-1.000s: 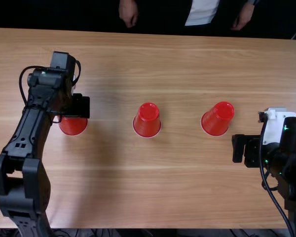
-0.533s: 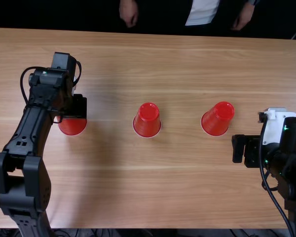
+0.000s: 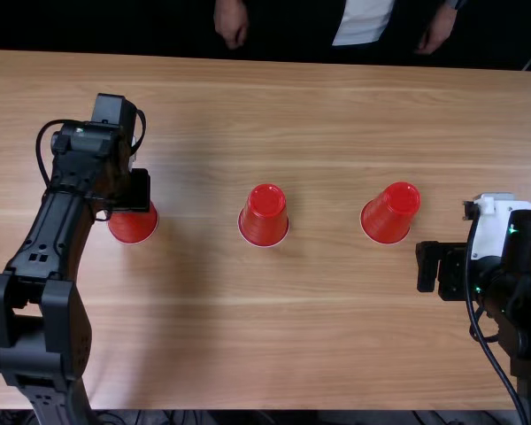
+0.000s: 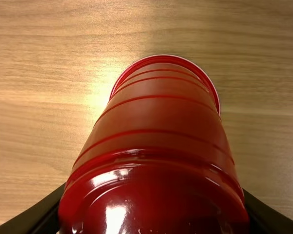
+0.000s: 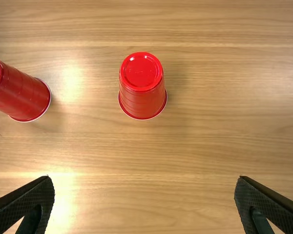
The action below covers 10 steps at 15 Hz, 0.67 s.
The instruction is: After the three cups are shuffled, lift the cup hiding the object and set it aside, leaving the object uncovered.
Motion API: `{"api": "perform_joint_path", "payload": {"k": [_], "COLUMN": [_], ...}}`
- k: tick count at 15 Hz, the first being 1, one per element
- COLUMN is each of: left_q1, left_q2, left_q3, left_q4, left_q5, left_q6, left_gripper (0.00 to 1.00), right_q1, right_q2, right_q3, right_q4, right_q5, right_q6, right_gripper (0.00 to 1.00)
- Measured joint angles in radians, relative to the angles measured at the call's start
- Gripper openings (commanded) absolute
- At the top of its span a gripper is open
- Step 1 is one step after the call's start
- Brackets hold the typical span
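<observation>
Top view: light brown wooden table (image 3: 336, 106), room dark beyond its far edge. Three inverted cups stand in a row, well apart — left red plastic cup (image 3: 134, 227), middle red plastic cup (image 3: 265, 215), right red plastic cup (image 3: 390, 212). What they cover is hidden. At the left cup, left gripper (image 3: 131, 202) clamped on its closed end. Beside the right cup but apart, right gripper (image 3: 427, 266) — fingers spread wide, holding nothing.

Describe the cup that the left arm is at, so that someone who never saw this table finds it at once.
On the wooden table, three upside-down red cups stand in a row across the middle. Take the leftmost cup. Unlike the middle cup and the right cup, which stand free, it has the left gripper closed around its upturned base.
</observation>
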Motion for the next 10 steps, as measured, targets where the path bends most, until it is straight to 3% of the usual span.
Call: {"api": "perform_joint_path", "payload": {"k": [6,10], "left_q1": [0.013,0.158], "left_q2": [-0.29,-0.393], "left_q3": [0.0,-0.078], "left_q4": [-0.012,-0.004], "left_q5": [0.013,0.003], "left_q6": [-0.005,-0.018], "left_gripper": [0.0,0.0], "right_q1": [0.0,0.007], "right_q2": [0.0,0.0], "right_q3": [0.0,0.0], "right_q4": [0.006,0.013], "right_q5": [-0.001,-0.001], "right_q6": [0.0,0.0], "right_gripper": [1.0,1.0]}}
